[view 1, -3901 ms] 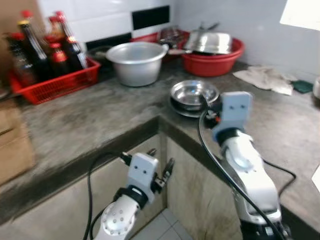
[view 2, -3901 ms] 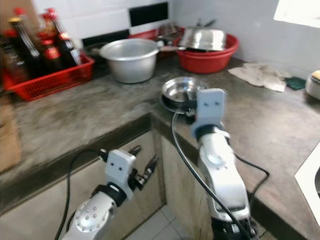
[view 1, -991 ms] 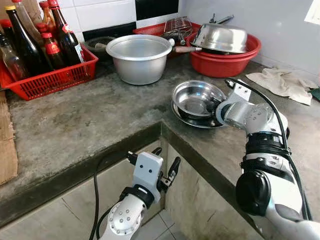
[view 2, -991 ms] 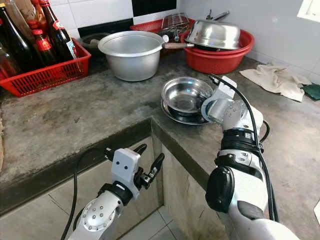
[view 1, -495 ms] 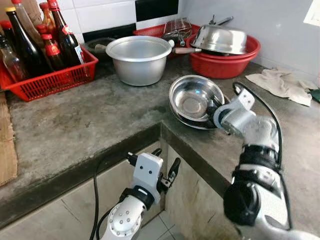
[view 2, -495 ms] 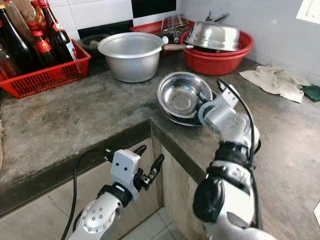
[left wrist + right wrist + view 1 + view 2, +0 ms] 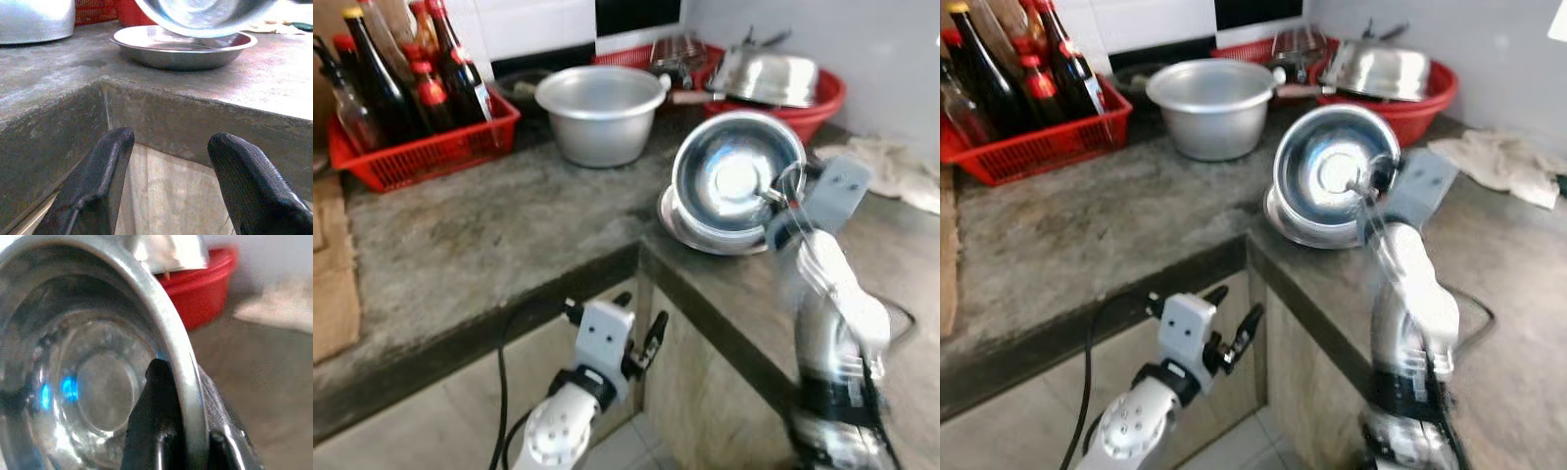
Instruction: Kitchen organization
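A shiny steel bowl (image 7: 734, 181) is lifted off the counter and tipped on edge, its inside facing me. My right gripper (image 7: 781, 193) is shut on its rim; in the right wrist view one black finger (image 7: 159, 416) lies inside the bowl (image 7: 93, 382) and the other outside. A steel plate (image 7: 705, 235) stays on the grey counter (image 7: 489, 235) beneath it. My left gripper (image 7: 641, 318) hangs open below the counter corner, nothing between its fingers (image 7: 102, 176).
A red crate of bottles (image 7: 411, 108) stands at the back left, an aluminium pot (image 7: 602, 113) behind the corner, and a red basin (image 7: 803, 98) with a steel lid at the back right. A cloth (image 7: 901, 171) lies on the right.
My right gripper has raised the steel bowl off the plate and tilted it upright. The left arm has not moved. The camera has shifted slightly.
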